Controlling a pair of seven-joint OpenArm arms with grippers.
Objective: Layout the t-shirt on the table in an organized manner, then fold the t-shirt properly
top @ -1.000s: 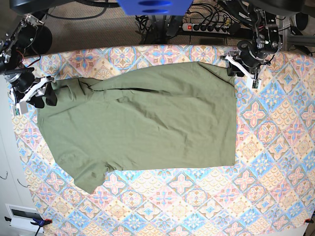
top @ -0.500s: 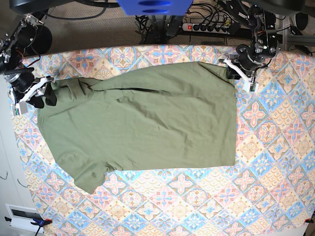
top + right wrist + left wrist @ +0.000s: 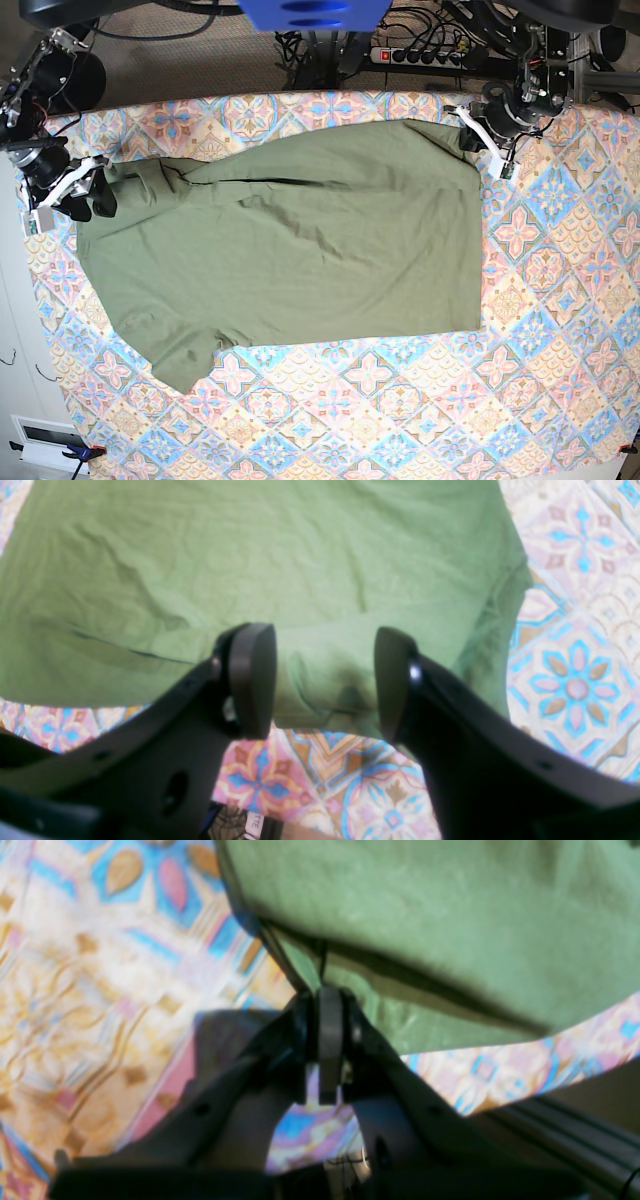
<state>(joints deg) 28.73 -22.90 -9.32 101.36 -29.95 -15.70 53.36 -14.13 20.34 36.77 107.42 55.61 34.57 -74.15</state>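
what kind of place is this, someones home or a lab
Most likely a robotics lab or workshop, not a home: two robot arms flank the table, a power strip with tangled cables lies on the floor behind it, and only the t-shirt is laid out.

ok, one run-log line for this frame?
phase: layout | left gripper: shut on t-shirt corner | right gripper: open, fingers hover above shirt | table: shirt partly spread

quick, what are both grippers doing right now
left gripper: closed, pinching the edge of the t-shirt
right gripper: open, jaws hovering above the shirt, gripping nothing
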